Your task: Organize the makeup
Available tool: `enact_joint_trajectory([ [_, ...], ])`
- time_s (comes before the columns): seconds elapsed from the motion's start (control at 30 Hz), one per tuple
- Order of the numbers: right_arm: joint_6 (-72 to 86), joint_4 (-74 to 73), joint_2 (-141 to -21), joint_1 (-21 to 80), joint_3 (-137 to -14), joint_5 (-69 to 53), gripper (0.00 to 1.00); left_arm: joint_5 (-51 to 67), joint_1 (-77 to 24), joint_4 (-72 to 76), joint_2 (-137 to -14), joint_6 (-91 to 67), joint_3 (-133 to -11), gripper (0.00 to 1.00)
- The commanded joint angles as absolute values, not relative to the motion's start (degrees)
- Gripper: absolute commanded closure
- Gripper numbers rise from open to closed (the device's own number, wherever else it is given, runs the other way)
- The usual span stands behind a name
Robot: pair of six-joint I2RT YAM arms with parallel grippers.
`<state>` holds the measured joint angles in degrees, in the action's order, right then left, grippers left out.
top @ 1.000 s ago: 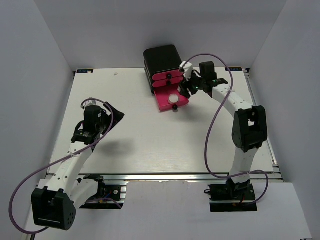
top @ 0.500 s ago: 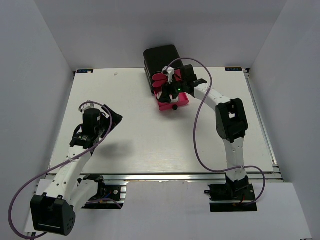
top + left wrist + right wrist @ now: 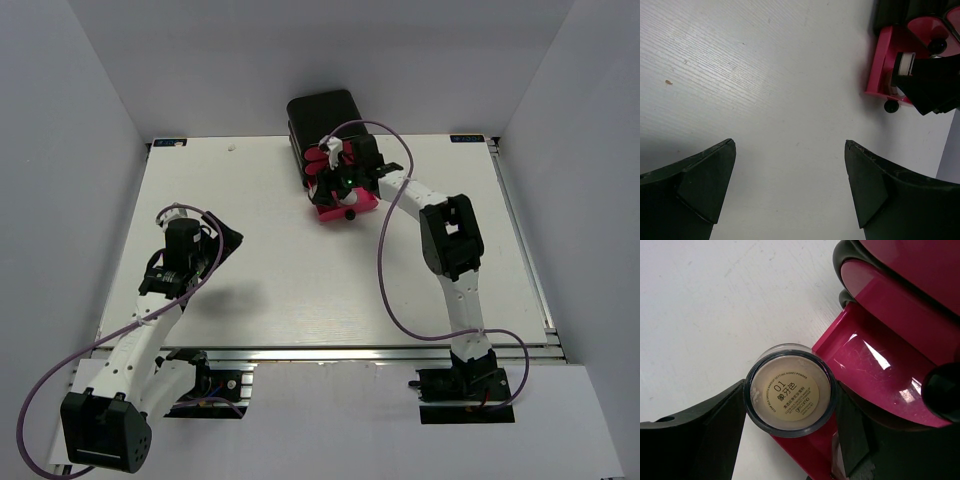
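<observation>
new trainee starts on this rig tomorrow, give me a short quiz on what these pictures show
1. Which gripper is shut on the round jar?
2. True or false: the left gripper is open and empty.
3. How many drawers of the black box are pulled out? A none, B one, C three.
Key: 1 the right gripper; 2 true; 3 B, only the bottom drawer.

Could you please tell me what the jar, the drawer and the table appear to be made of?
Jar: likely clear plastic, with a translucent rim and a matte paper label. Drawer: glossy pink plastic, going by the sharp reflections. Table: matte white laminate or painted board, with fine grain lines.
</observation>
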<state>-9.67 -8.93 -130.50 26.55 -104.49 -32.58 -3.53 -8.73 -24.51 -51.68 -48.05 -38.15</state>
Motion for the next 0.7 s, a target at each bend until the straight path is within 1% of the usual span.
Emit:
enact_joint_trajectory([
  [0.0, -11.59, -6.86, -131.04, 26.9, -106.7, -27.61, 0.72, -4.39, -8.44, -25.05, -51.07, -47.64, -38.59, 0.02],
  [0.13, -13.53, -7.47, -131.22, 26.72, -106.44, -23.74, 0.67, -4.22, -8.35, -24.87, -51.06, -47.72, -38.23, 0.02],
  [0.4, -16.52, -8.52, -130.61, 26.63, -105.29, -19.25, 0.62, -4.57, -8.35, -25.4, -51.42, -47.37, -39.2, 0.02],
  [0.43, -16.87, -8.53, -130.43, 26.63, -104.77, -18.9, 0.58, -4.57, -8.35, -25.4, -51.24, -47.46, -39.03, 0.02],
  [0.5, -18.01, -8.61, -129.99, 26.54, -104.41, -18.46, 0.54, -4.57, -8.26, -25.23, -50.89, -47.64, -38.67, 0.02],
  [0.53, -18.37, -8.87, -129.73, 26.46, -104.24, -18.37, 0.5, -4.48, -8.26, -25.14, -50.71, -47.81, -38.41, 0.02],
  [0.6, -18.89, -8.88, -129.46, 26.54, -104.06, -18.28, 0.45, -4.48, -8.26, -25.14, -50.54, -47.9, -38.32, 0.02],
  [0.63, -19.07, -8.96, -129.29, 26.46, -103.98, -18.28, 0.36, -4.48, -8.26, -25.14, -50.62, -47.9, -38.32, 0.02],
  [0.67, -19.16, -8.96, -129.2, 26.54, -104.06, -18.19, 0.33, -4.48, -8.26, -25.14, -50.54, -47.81, -38.58, 0.02],
])
